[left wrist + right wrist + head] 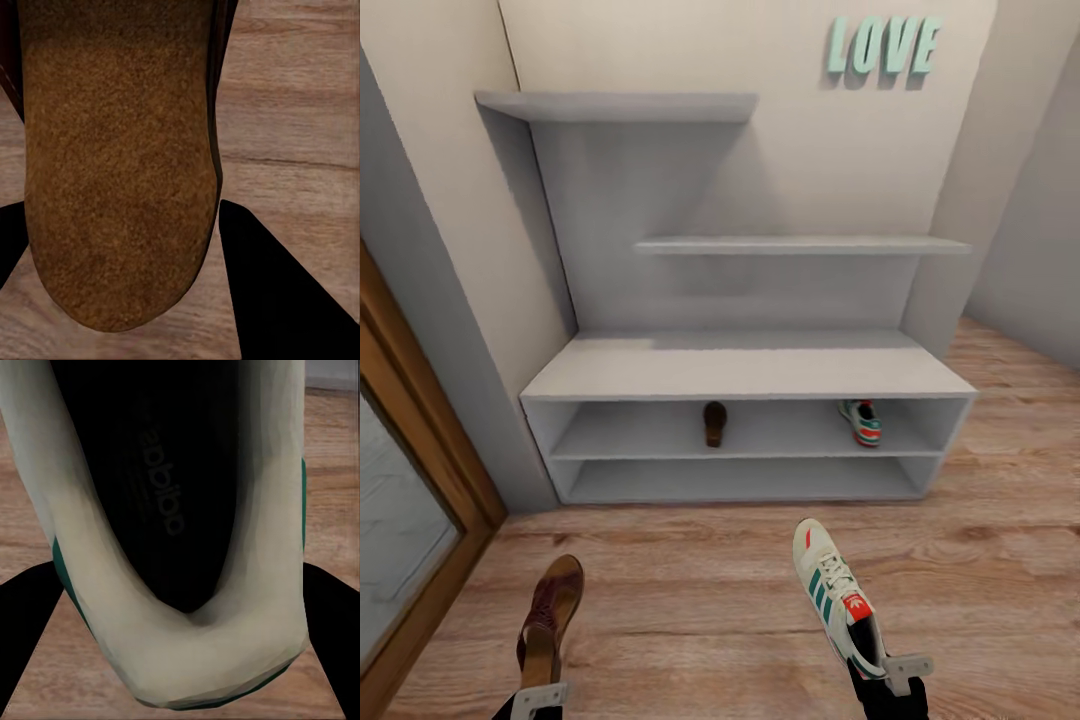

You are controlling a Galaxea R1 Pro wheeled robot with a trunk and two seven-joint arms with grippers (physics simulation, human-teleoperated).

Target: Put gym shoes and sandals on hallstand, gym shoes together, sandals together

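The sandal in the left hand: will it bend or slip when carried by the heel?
The sandal looks flat and fairly stiff, so it probably keeps its shape. Its grainy footbed suggests decent grip. Held by the heel end, its toe may droop.

Teal LOVE letters (882, 46); wooden doorframe (420, 420)

Plain cream walls (660, 40) with mint LOVE letters (882, 46) up top right, wood-framed glass door (400, 500) on the left, soft even lighting all round.
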